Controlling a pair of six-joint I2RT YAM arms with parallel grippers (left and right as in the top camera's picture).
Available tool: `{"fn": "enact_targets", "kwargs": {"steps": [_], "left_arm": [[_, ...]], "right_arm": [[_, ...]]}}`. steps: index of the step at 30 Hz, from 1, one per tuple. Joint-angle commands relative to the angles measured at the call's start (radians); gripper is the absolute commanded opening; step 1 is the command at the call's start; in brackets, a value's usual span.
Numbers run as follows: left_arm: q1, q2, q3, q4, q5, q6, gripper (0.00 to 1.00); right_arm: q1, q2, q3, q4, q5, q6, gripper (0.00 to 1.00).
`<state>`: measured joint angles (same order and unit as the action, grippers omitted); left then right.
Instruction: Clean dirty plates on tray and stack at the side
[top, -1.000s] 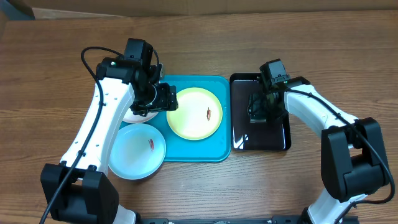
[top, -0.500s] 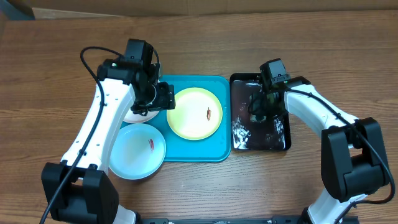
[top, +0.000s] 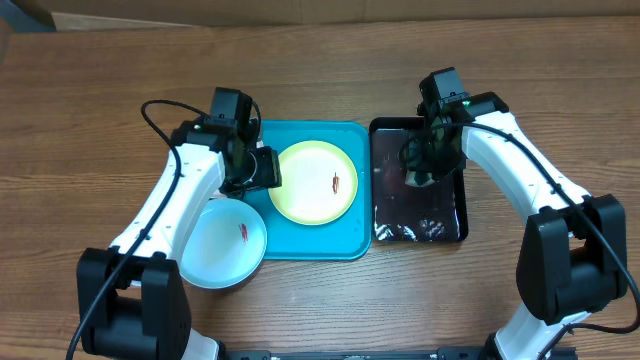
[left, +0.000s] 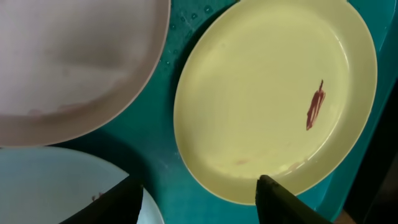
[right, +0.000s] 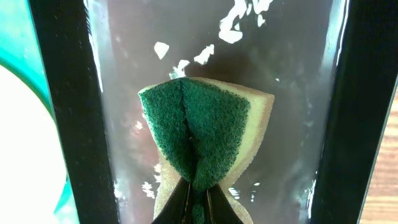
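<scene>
The lime-rimmed plate (top: 313, 182) lies on the turquoise tray (top: 300, 242) and bears a red-brown smear (top: 338, 183). The pale blue plate (top: 222, 243), also smeared, overlaps the tray's front left corner. The white plate (left: 74, 56) is largely hidden under my left arm in the overhead view. Low over the tray's left side, my left gripper (top: 262, 168) (left: 199, 202) is open and holds nothing. One finger is over the blue plate (left: 50, 186), the other over the lime plate's (left: 267, 87) rim. My right gripper (top: 420, 172) (right: 198, 199) is shut on a folded green sponge (right: 199, 130).
A glossy black tray (top: 440, 215) with wet foam stands right of the turquoise tray, under the right gripper. Bare wooden table (top: 330, 80) surrounds both trays. The left arm stretches along the table's left side above the white plate.
The right gripper has closed on the sponge, pinching it into a fold, and foam has spread in the black tray. The left gripper shifted slightly toward the front and its jaws narrowed a little.
</scene>
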<state>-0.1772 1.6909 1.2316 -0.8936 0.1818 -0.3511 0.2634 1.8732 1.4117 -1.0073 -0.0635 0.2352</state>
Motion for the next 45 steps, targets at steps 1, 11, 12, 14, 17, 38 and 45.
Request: {"fn": "enact_targets", "kwargs": {"steps": [1, 11, 12, 14, 17, 38, 45], "left_arm": [[-0.017, 0.006, -0.042, 0.037, -0.01, -0.031, 0.59], [-0.029, 0.006, -0.095, 0.127, -0.07, -0.078, 0.58], [-0.031, 0.006, -0.105, 0.138, -0.07, -0.084, 0.58], [-0.037, 0.006, -0.121, 0.163, -0.07, -0.084, 0.51], [-0.053, 0.006, -0.144, 0.198, -0.07, -0.084, 0.42], [-0.079, 0.094, -0.163, 0.247, -0.178, -0.129, 0.35], [-0.079, 0.15, -0.163, 0.268, -0.16, -0.129, 0.25]], "right_arm": [[0.005, -0.01, 0.008, -0.006, 0.002, 0.0, 0.04], [0.005, -0.01, 0.007, -0.017, 0.003, 0.001, 0.04], [0.005, -0.01, 0.003, -0.016, 0.003, 0.001, 0.04], [0.005, -0.01, 0.0, -0.016, 0.003, 0.001, 0.04], [0.005, -0.01, -0.012, -0.005, 0.003, 0.001, 0.04], [0.005, -0.01, -0.083, 0.082, 0.003, 0.001, 0.05], [0.005, -0.01, -0.083, 0.076, 0.002, 0.001, 0.05]]}}
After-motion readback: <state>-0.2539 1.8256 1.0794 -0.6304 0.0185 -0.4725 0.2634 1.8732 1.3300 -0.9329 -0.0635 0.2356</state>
